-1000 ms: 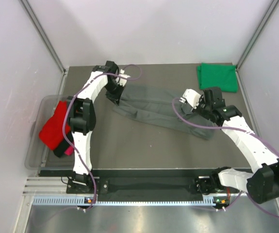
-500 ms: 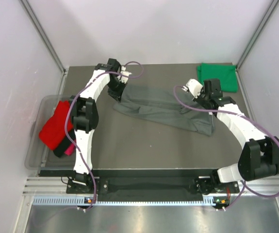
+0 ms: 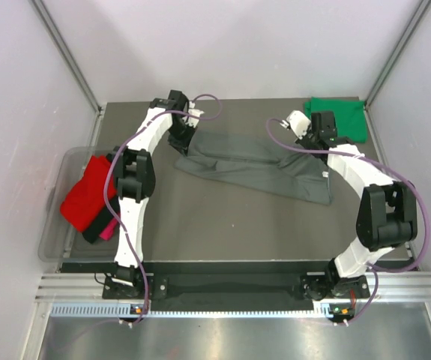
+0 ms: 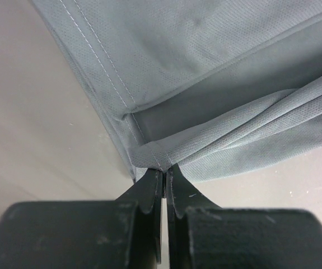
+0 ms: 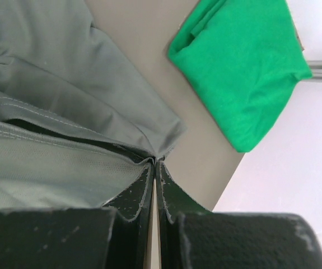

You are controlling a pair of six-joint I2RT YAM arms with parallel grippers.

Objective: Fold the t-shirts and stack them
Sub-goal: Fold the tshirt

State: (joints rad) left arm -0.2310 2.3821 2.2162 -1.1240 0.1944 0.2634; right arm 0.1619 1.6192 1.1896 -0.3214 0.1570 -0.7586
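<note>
The dark grey t-shirt lies stretched across the back of the table between both grippers. My left gripper is shut on its left end; in the left wrist view the fabric bunches into the jaws. My right gripper is shut on its right end; in the right wrist view the cloth pinches at the tips. A folded bright green t-shirt lies at the back right corner, also in the right wrist view. Red, black and pink shirts sit in the tub.
A clear plastic tub stands off the table's left edge. Walls and metal posts enclose the back and sides. The dark table surface stretches in front of the grey shirt.
Both grippers have moved toward the back of the table, the right one much farther, dragging the grey shirt with them and drawing it out longer and flatter.
</note>
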